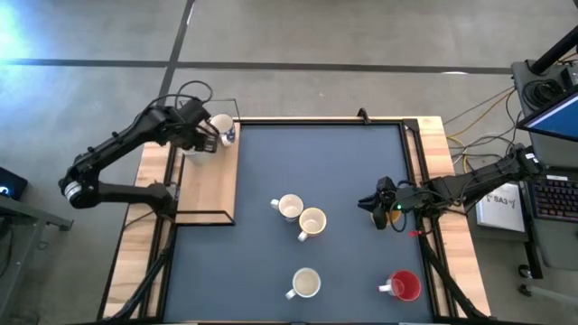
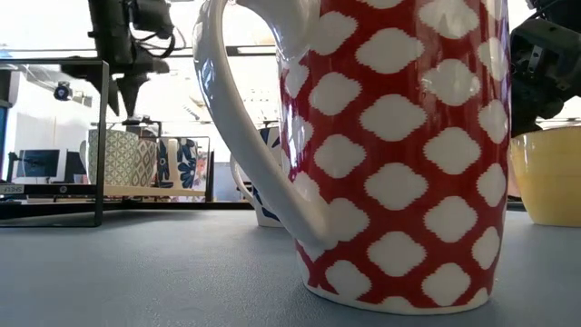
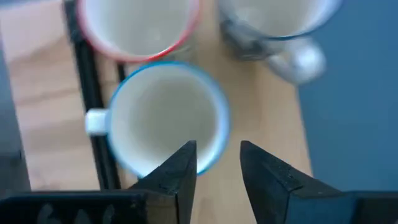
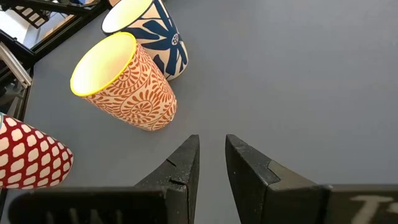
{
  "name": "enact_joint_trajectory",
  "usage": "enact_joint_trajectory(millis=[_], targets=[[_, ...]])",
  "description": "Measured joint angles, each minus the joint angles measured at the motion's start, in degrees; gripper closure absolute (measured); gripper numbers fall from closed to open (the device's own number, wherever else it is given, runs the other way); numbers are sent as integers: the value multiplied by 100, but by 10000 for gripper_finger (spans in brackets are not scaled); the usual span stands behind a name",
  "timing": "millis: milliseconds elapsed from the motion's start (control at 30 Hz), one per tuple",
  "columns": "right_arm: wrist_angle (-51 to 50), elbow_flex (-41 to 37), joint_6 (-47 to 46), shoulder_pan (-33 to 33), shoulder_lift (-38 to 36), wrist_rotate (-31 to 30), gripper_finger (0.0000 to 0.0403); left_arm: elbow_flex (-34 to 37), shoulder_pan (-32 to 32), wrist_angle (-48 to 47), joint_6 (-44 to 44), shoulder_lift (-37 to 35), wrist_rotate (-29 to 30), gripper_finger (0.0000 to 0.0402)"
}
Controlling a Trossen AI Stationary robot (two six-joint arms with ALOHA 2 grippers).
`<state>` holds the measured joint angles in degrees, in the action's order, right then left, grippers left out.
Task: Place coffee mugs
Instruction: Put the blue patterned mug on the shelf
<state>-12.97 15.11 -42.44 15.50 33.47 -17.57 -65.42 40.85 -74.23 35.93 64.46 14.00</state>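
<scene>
floor point(image 1: 298, 36): grey concrete, dark seam lines, bright glare at 10 o'clock
table point(image 1: 325, 162): blue-grey mat, wooden edges
desk point(image 1: 551, 181): at 3 o'clock, keyboard point(image 1: 553, 197), cables point(image 1: 479, 113)
light: bright windows point(image 2: 54, 100) behind the table

You are working in a lab or workshop space: a polished concrete floor point(image 1: 298, 32) surrounds the table point(image 1: 316, 162), loose cables point(image 1: 474, 113) trail across it, and a desk with a keyboard point(image 1: 553, 197) and a monitor point(image 1: 555, 116) stands at one side. Shelving and a screen point(image 2: 38, 165) show behind.
</scene>
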Motion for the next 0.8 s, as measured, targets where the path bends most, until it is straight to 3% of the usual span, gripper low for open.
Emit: enact_joint_trajectory(millis=[367, 600, 800], targets=[[-2, 0, 0, -1, 0, -1, 335, -193, -1193, 722, -1036, 580, -154, 282], [0, 0, 0, 1, -1, -1, 335, -191, -2553, 1440, -534, 1105, -154, 283], [0, 0, 0, 0, 0, 0, 335, -343, -3763, 1903, -1651, 1755, -155, 283]])
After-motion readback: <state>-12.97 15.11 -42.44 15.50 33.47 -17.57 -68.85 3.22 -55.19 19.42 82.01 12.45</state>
